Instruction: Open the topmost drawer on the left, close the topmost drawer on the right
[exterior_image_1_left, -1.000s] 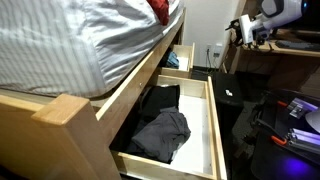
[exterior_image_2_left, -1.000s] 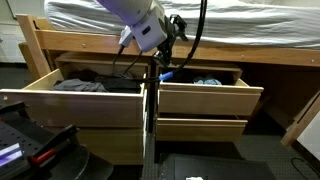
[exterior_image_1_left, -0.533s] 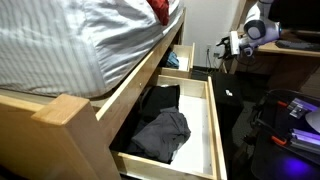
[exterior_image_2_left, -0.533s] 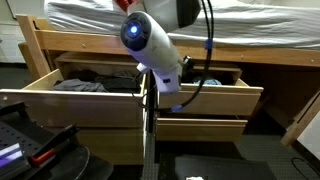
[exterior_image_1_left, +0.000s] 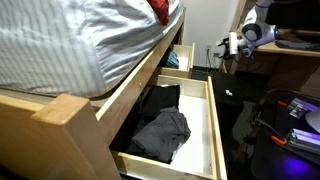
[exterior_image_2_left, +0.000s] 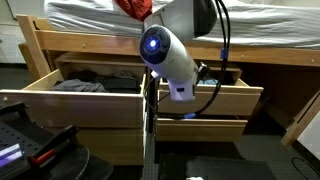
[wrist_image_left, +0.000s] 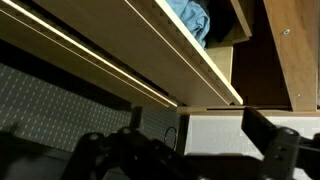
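Both top drawers under the bed stand open. The left top drawer (exterior_image_2_left: 75, 105) holds dark clothes (exterior_image_1_left: 163, 122); it is the near drawer (exterior_image_1_left: 215, 120) in the side-on exterior view. The right top drawer (exterior_image_2_left: 215, 98) holds blue cloth (wrist_image_left: 190, 15); it also shows in the far part of an exterior view (exterior_image_1_left: 181, 58). My arm (exterior_image_2_left: 170, 55) hangs in front of the right drawer's left end. The gripper (exterior_image_1_left: 232, 45) is out in front of the drawers and touches nothing. In the wrist view the gripper (wrist_image_left: 190, 150) is open and empty below the drawer's front panel (wrist_image_left: 120, 50).
A lower row of drawers (exterior_image_2_left: 200, 130) is shut. The bed's mattress (exterior_image_1_left: 70, 40) lies above the drawers. A desk (exterior_image_1_left: 280, 50) stands behind the arm. Dark equipment lies on the floor (exterior_image_1_left: 285, 125), also in front of the left drawer (exterior_image_2_left: 30, 145).
The arm has swung down and across, from higher up to in front of the right drawer. The gripper is lower than before. Both drawers have not moved.
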